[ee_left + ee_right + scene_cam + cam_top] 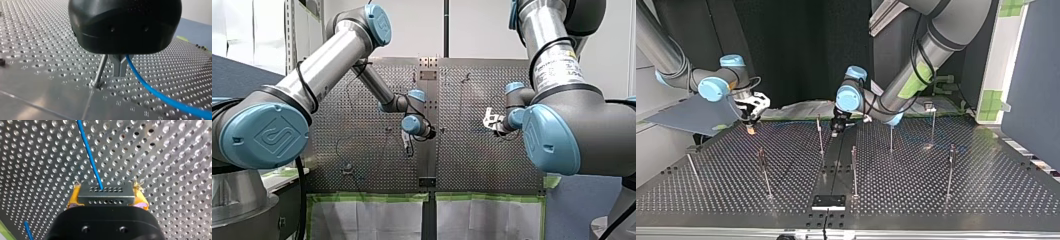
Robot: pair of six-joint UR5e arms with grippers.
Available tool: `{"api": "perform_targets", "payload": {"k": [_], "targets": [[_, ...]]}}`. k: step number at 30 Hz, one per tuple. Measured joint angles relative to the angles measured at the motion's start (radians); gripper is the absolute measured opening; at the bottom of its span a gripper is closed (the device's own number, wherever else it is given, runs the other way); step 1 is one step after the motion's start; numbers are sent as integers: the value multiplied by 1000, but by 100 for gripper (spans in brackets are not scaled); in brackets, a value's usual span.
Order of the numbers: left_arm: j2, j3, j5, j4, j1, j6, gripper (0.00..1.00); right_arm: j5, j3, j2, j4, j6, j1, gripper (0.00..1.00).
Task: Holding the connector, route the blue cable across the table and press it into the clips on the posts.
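Perforated metal table [472, 165], silver with a centre seam. A small black plate [828, 201] sits on the seam at the top view's near edge.

My left arm [327, 65] reaches in to the table's middle; my right arm [557, 75] holds off to the front view's right.

Left black gripper [120, 74]: metal fingers [117, 67] are drawn together with only a slit between them, tips just above the table. A thin metal post [101, 71] stands just beside them, apart. The blue cable [155, 93] comes out from under the gripper body right at the fingers' side and runs off low over the table. Can't tell if the fingers actually grip it.

Right gripper [107, 199]: yellow pads [73, 198] pinch a grey rectangular metal connector [105, 192] with two rows of small holes. The cable leaves the connector's upper face and runs away from the gripper over the table. In the top view this gripper hovers above the far left corner, well apart from the left one.

More thin upright posts [950, 170] are spread over the table. No clip visibly holds cable.
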Motion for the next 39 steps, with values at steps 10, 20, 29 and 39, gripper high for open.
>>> {"api": "perform_targets", "payload": {"k": [10, 20, 29, 39], "targets": [[0, 0, -11, -18, 5, 4, 0, -14, -6, 2, 2, 1, -29, 0], [3, 1, -75, -73, -9, 37, 100, -27, -6, 1, 9, -10, -31, 0], [31, -18, -127, -145, -34, 54, 100, -28, -9, 0, 30, -39, -22, 0], [109, -96, -132, -151, -68, 56, 100, -27, -35, -3, 86, -77, -16, 0]]}}
